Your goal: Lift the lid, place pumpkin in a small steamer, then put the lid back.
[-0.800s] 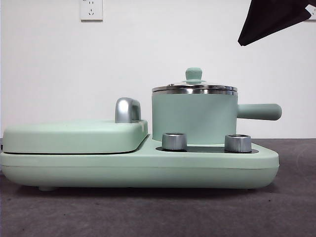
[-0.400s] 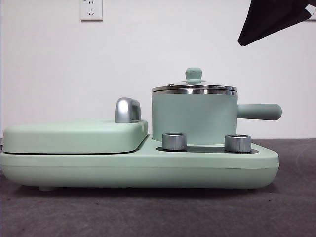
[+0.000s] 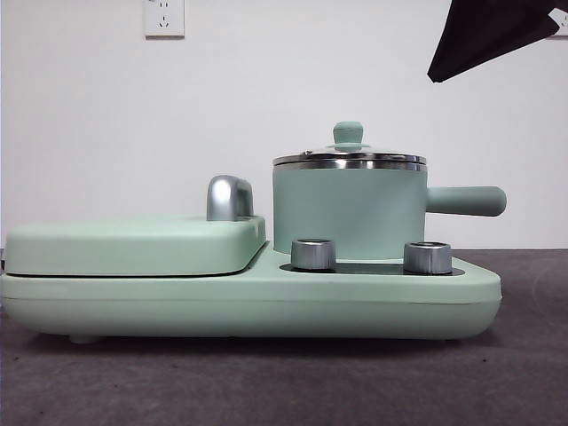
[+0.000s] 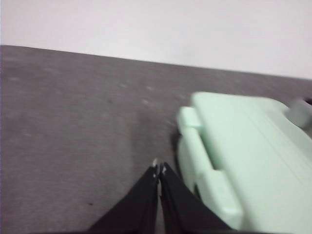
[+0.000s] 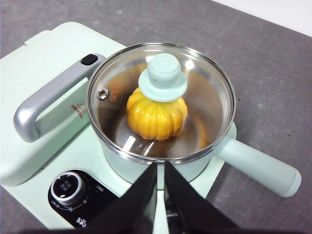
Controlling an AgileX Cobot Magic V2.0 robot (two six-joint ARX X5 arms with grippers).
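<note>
The glossy ribbed pumpkin (image 5: 157, 118) is sitting inside the mint-green small steamer (image 3: 349, 213) under the seated clear glass lid (image 5: 161, 100). Both end effectors, right (image 5: 160, 166) above the pot at six o'clock and left (image 4: 158, 170) over the grey desk (image 4: 73, 126), are pressed together, pinching nothing. Retreating straight upward looks safest.

L gripper (image 4: 159, 169) jaws closed—over grey table (image 4: 73, 126), beside mint-green unit (image 4: 243, 146).

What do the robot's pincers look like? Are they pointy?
Yes, pointy! Each pincer has two smooth black jaws, wide at the base and tapering to thin tips. The left pincer shows little pale marks at its tips. The right pincer looks plain black. No cables or labels show.
</note>
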